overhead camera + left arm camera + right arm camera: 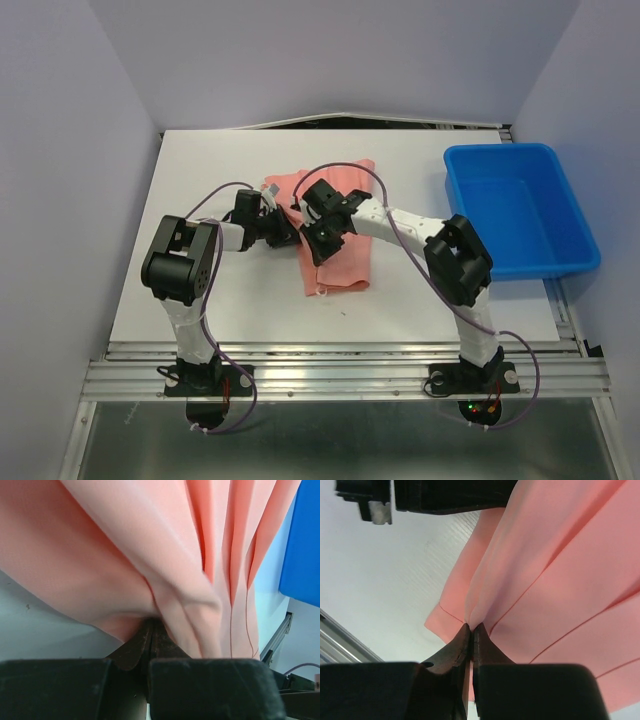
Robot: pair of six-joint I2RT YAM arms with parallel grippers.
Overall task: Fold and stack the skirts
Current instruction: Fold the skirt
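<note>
A salmon-pink pleated skirt (340,255) lies on the white table (200,160) at its middle, partly lifted. My left gripper (283,228) is shut on the skirt's left edge; in the left wrist view the cloth (165,570) drapes over the closed tips (151,625). My right gripper (322,238) is shut on a pinch of the same skirt close beside the left one; in the right wrist view the pleats (560,580) fan out from the closed tips (471,628). Only one skirt shows.
A blue plastic bin (520,210) stands at the table's right side and shows as a blue edge in the left wrist view (305,545). A metal rail (340,365) runs along the table's near edge.
</note>
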